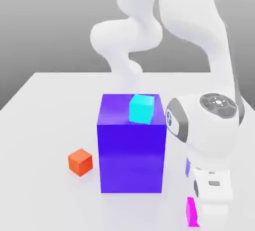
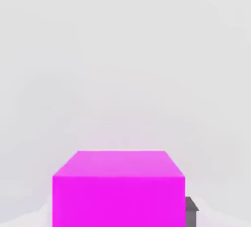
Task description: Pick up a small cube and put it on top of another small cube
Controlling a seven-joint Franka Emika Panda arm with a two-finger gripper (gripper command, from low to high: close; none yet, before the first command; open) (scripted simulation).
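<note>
Gripper [image 1: 211, 220] at magenta cube [image 1: 191, 212], opening and hold cannot tell | cyan cube [image 1: 142, 109] atop blue block [image 1: 131, 157]

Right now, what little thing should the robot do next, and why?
Maybe finish squeezing the pink cube gently before lifting: it sits right at the gripper's dark finger, low by the white table.

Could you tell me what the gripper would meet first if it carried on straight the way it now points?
Most likely the pale table, just beneath the magenta cube that sits at the gripper; how much gap remains is hard to judge.
</note>
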